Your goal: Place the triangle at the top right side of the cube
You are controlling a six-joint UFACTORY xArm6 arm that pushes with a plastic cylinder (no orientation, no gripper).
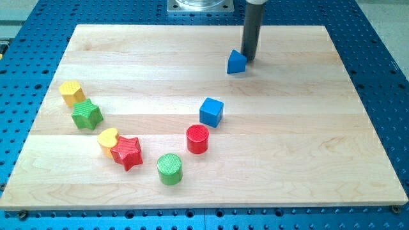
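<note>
- Biggest thing first: the blue perforated base (383, 76) runs all around the scene, rows of little holes everywhere, and it's cut off by every edge of the view.
- On top of that sits the counter (287, 160), a pale wooden board made of glued strips, taking up most of the view. The far right of it is just bare wood.
- At the view's top centre there's a grey metal mount (199, 6), mostly cropped, so can't say much about it.
- The dark rod comes down from the view's top, upper end cut off. No fingers on this rig at all, so nothing to call open or closed. My tip (249, 60) is on the counter, touching or just about touching the upper right of the blue triangle (236, 62); the exact contact is hard to make out.
- That triangle is near the view's top, well apart from and up-right of the blue cube (211, 112).
- Just below-left of the cube: red cylinder (197, 138), then green cylinder (170, 168).
- Left cluster: red star (128, 152) pressed against and partly hiding a yellow heart (108, 138).
- Further up-left: green star (87, 114), and a yellow block (71, 92) right beside it, looks hexagonal but not sure.
</note>
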